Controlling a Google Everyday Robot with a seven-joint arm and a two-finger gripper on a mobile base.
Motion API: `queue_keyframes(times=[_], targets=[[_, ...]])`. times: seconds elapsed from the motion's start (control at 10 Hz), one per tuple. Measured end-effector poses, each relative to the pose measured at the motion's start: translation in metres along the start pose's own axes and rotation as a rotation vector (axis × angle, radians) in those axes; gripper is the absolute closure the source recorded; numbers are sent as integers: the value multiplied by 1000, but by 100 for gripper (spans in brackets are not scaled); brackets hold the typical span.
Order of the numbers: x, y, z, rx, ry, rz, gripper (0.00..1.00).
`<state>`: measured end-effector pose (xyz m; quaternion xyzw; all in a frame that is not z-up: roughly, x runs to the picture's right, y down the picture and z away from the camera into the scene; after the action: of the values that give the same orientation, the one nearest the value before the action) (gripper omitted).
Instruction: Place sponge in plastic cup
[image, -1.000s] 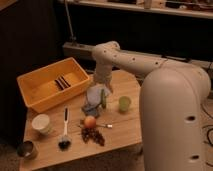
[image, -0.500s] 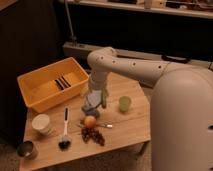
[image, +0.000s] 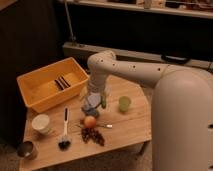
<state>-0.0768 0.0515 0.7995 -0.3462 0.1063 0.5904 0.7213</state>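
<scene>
Camera view, the only one: the arm bends down over the middle of the wooden table (image: 125, 129), and the hand (image: 92, 106) hangs well above it there, over the blue cloth just behind the round fruit (image: 90, 121). Its jaws stand wide apart. I cannot make out the sponge for certain. A small green patch (image: 103, 104) at the edge of the hand, on the cup's side, may be it, and whether the hand touches it cannot be told.

The plastic cup (image: 124, 103) stands upright on the table, near the hand, with nothing showing inside it. As I judge it, the task is at its start: the sponge is not yet lifted, and both the carry and the drop into the cup are left.
</scene>
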Motion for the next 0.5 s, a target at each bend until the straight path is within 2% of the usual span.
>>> queue_keyframes(times=[0.2, 0.5], targets=[[1, 15, 20, -21, 10, -53, 20], [3, 19, 45, -16, 38, -86, 20]])
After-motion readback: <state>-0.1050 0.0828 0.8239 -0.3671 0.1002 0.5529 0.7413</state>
